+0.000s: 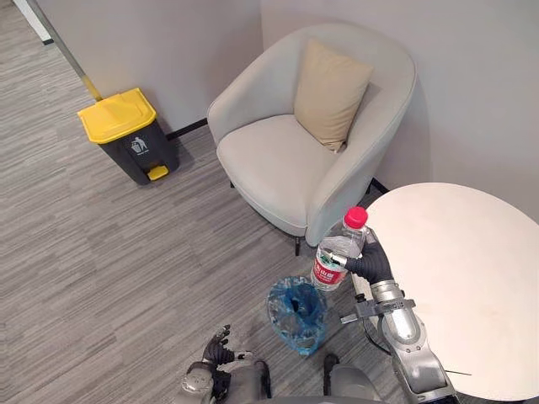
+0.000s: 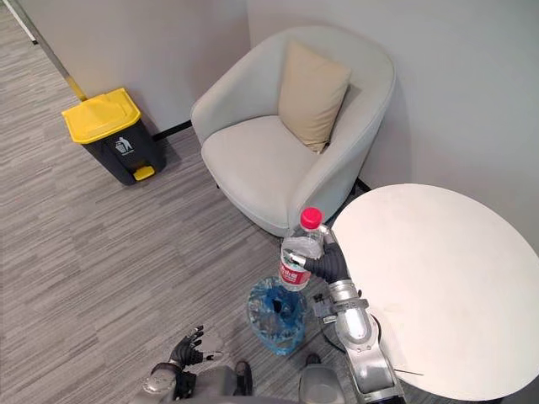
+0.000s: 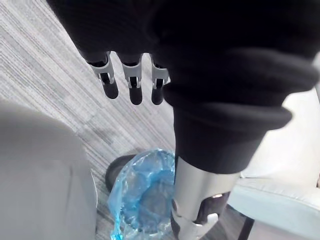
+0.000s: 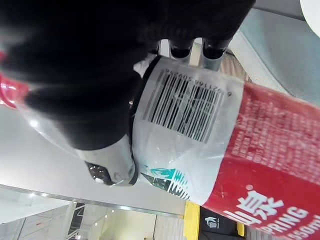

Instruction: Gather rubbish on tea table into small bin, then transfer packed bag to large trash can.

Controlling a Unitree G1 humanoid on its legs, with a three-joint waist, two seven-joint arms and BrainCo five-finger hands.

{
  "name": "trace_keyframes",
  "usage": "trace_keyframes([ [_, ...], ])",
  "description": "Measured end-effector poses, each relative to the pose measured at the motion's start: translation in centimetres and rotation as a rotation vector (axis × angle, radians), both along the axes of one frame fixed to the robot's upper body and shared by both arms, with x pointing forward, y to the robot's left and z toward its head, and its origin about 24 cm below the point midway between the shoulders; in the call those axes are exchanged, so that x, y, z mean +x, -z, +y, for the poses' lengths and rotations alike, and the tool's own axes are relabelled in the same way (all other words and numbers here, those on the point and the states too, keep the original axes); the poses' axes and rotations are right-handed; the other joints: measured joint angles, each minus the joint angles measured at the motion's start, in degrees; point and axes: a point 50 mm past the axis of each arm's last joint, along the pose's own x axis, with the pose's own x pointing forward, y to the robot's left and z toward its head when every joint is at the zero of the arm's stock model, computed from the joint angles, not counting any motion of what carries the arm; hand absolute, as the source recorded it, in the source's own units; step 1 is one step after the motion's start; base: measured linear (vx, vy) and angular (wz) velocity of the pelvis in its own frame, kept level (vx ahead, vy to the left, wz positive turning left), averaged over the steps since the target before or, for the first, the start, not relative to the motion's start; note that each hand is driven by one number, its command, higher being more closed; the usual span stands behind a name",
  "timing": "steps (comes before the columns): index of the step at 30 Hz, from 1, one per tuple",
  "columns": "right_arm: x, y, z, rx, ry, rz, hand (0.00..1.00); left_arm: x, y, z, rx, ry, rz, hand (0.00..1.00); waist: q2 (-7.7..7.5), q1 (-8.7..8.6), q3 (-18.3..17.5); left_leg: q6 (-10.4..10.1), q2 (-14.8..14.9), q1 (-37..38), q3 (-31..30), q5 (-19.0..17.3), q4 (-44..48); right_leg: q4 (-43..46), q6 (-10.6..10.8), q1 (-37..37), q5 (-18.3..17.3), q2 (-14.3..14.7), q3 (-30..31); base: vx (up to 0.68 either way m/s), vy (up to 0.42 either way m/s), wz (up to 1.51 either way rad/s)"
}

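Gripping the bottle point(image 1: 333, 269) near upright, cap up, the right hand point(image 1: 366, 263) has its fingers point(image 4: 213, 56) curled round it; the blue-lined small bin point(image 1: 296, 316) sits below, slightly leftward.

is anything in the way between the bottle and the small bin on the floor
Nothing visible stands in the way. The right hand is shut round the bottle, held in the air beside the table edge. The blue-lined small bin stands open on the floor just below it, with only air between.
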Motion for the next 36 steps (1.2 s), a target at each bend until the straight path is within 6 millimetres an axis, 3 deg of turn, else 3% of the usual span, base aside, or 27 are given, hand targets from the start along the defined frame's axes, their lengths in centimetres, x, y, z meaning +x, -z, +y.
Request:
trace_keyframes([
  [6,1.2,-0.2,1.4,-0.06,-0.108,-0.012,1.0,0.4,-0.1,-0.1,0.003,0.018,-0.009,0.0,0.43,-0.16,0.4,0.1,0.2,-3.4,0.2,0.4,0.9,2.4,0.0,-4.4,0.0,0.2,0.5,-0.02,-0.015,-0.06],
  [9,3.4,-0.9,2.3,-0.127,-0.17,-0.042,1.0,2.1,-0.8,-0.3,0.006,0.029,-0.058,0.0,1.37,0.0,3.9,0.1,0.3,-7.9,-0.2,0.4,4.7,6.7,-0.1,-9.1,0.0,0.2,0.3,-0.14,-0.021,0.06],
  [12,5.5,-2.8,3.7,-0.194,-0.235,-0.118,1.0,4.4,-2.0,-0.2,0.02,0.033,-0.134,0.0,1.97,0.17,8.6,0.1,0.3,-14.5,-0.8,0.3,9.1,11.2,-0.5,-15.2,-0.4,0.0,-0.2,-0.29,-0.028,0.13],
  [14,6.5,-3.8,4.3,-0.242,-0.251,-0.162,1.0,6.1,-3.1,0.5,0.038,0.024,-0.193,0.0,1.98,1.24,10.9,0.0,1.2,-20.1,-1.4,-0.1,13.1,15.0,-0.4,-20.4,-1.1,0.1,-0.4,-0.29,-0.039,0.16],
  [21,8.3,-4.9,4.7,-0.332,-0.209,-0.213,1.0,9.2,-5.4,1.1,0.031,-0.065,-0.332,0.0,1.98,3.11,12.6,0.8,2.4,-34.8,-2.9,-1.2,23.4,24.7,-0.7,-34.2,-2.1,0.1,-1.0,-0.21,-0.024,0.05],
  [26,9.5,-8.1,5.6,-0.386,-0.17,-0.35,1.0,12.5,-8.5,-0.3,-0.022,-0.081,-0.485,0.0,1.93,3.17,14.4,1.0,4.6,-45.6,-2.5,-1.4,29.8,30.3,-0.8,-44.1,-2.1,0.0,-2.0,-0.22,-0.028,0.08],
  [29,10.9,-10.4,6.1,-0.446,-0.139,-0.427,1.0,15.2,-11.6,-0.8,-0.055,-0.11,-0.616,0.0,1.57,3.62,16.8,0.9,6.1,-52.4,-1.8,-1.4,32.8,34.0,-0.8,-51.1,-2.1,-0.3,-2.3,-0.15,-0.055,0.13],
  [32,12.3,-11.6,5.9,-0.49,-0.084,-0.444,1.0,17.2,-14.2,-0.9,-0.082,-0.151,-0.719,0.0,1.34,4.83,18.1,0.7,6.8,-58.1,-1.8,-1.2,35.0,36.8,-1.0,-57.0,-2.0,-0.4,-2.6,-0.11,-0.05,0.04],
  [36,13.7,-12.7,5.5,-0.51,-0.026,-0.445,1.0,18.7,-16.8,-0.7,-0.103,-0.188,-0.817,0.0,1.28,4.87,18.8,0.7,7.4,-64.0,-2.7,-0.5,38.8,40.8,-1.9,-62.5,-2.7,-0.5,-3.4,-0.03,-0.029,0.05],
])
